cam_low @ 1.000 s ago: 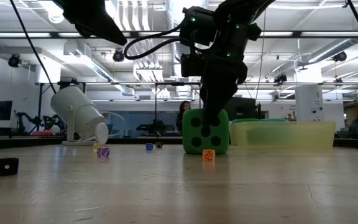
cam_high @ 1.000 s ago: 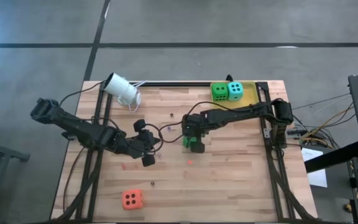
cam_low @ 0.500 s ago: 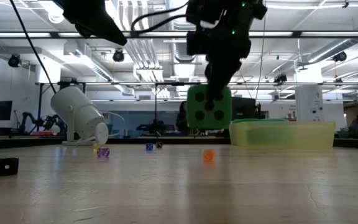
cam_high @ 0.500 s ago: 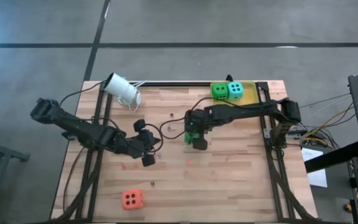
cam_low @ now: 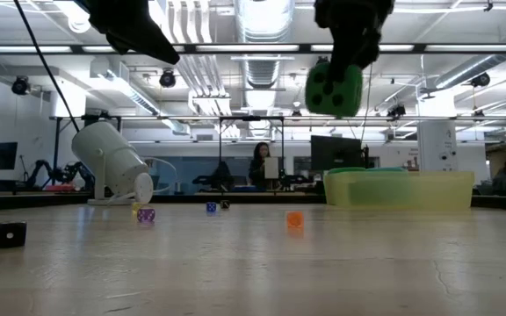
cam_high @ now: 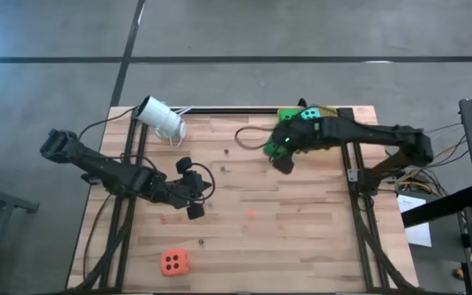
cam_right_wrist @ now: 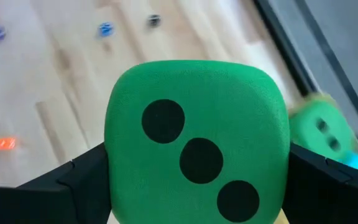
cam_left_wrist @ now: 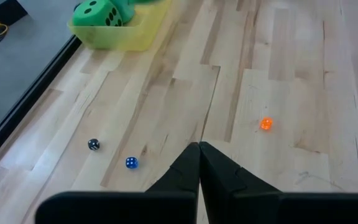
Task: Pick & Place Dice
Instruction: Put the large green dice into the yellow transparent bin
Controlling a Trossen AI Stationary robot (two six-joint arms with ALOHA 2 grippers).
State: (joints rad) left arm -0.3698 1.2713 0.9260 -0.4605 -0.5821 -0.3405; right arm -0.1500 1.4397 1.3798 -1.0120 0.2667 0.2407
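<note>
1. Wooden slat table [cam_high: 301, 238] under a big workshop ceiling, and up off its surface the right gripper [cam_high: 282, 150] is pinching a bright green die [cam_low: 333, 89] between its two fingers, three-pip face looking straight into the right wrist camera [cam_right_wrist: 196, 155].
2. That held die is hanging well above the tabletop, just short of the yellow tray [cam_low: 429, 189] at the far right corner.
3. Sitting in the tray are the other green die [cam_left_wrist: 96, 13] and the teal die [cam_high: 309, 115], right next to each other.
4. Left gripper [cam_left_wrist: 199, 163] is hovering over the middle-left of the table with its fingers pressed together, nothing between them.
5. Orange-red die [cam_high: 174, 263] is lying near the front edge on the left, well away from both arms.
6. Scattered around the wood are tiny dice: an orange one [cam_left_wrist: 265, 124], a blue one [cam_left_wrist: 131, 163], a dark one [cam_left_wrist: 93, 144].
7. White camera-looking cylinder [cam_high: 161, 118] is resting tilted at the far left corner.
</note>
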